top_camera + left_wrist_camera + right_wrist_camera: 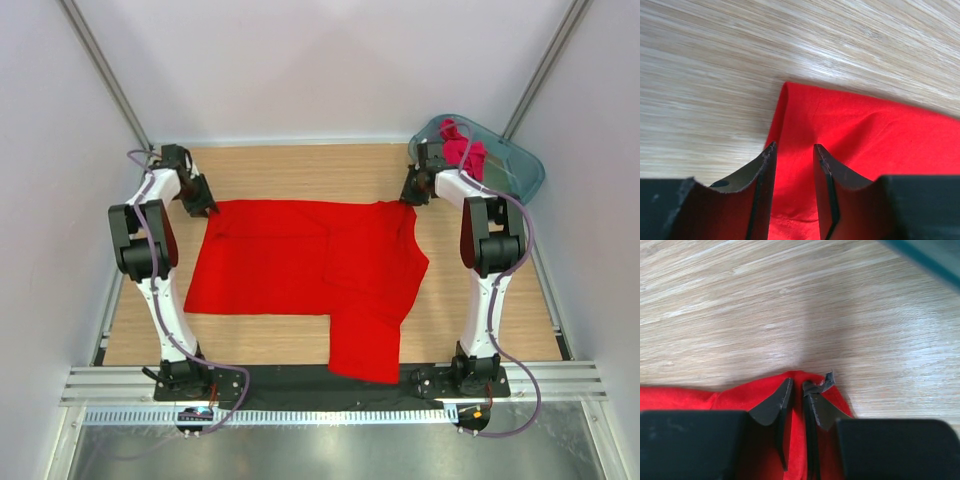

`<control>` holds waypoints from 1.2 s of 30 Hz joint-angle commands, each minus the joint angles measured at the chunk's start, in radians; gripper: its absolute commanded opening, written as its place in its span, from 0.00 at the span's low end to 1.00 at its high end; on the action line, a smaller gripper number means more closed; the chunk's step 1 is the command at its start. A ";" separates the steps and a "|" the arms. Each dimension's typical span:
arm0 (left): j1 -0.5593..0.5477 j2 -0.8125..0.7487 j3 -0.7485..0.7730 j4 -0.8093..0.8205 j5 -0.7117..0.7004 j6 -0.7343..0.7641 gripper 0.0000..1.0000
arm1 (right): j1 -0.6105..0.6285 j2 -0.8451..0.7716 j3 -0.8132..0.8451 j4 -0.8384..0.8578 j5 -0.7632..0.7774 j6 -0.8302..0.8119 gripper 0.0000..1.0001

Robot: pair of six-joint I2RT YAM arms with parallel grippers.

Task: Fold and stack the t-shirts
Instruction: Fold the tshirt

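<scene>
The bright red t-shirt [300, 260] lies spread on the wooden table, with one part folded over toward the front right. My left gripper [205, 208] is at its far left corner. In the left wrist view the gripper [794, 146] has its jaws apart, straddling the red cloth [855, 130] near its edge. My right gripper [410, 195] is at the far right corner. In the right wrist view it [796, 382] is pinched on the cloth corner [740, 395]. The darker crimson-pink t-shirt [463, 150] lies bunched in the tub.
The translucent teal tub [520, 165] stands at the back right corner, just behind the right arm. Bare wood table [300, 170] runs behind the shirt. A black strip and metal rails line the near edge. Grey walls close in on both sides.
</scene>
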 commanded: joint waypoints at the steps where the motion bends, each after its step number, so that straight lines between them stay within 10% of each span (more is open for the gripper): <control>1: 0.002 0.009 0.043 0.034 0.059 -0.011 0.36 | 0.002 0.000 0.023 0.036 -0.023 0.006 0.19; 25: 0.001 0.084 0.093 0.059 -0.010 -0.035 0.35 | 0.002 0.011 0.030 0.025 -0.025 -0.005 0.08; 28: 0.002 0.096 0.110 0.068 0.004 -0.044 0.28 | 0.002 0.015 0.038 0.020 -0.022 -0.005 0.01; 31: 0.002 0.116 0.140 0.071 0.009 -0.055 0.00 | 0.003 0.023 0.053 0.019 -0.008 -0.005 0.01; 36: 0.002 0.095 0.150 0.093 -0.054 -0.049 0.00 | 0.005 0.032 0.118 0.008 0.060 -0.021 0.01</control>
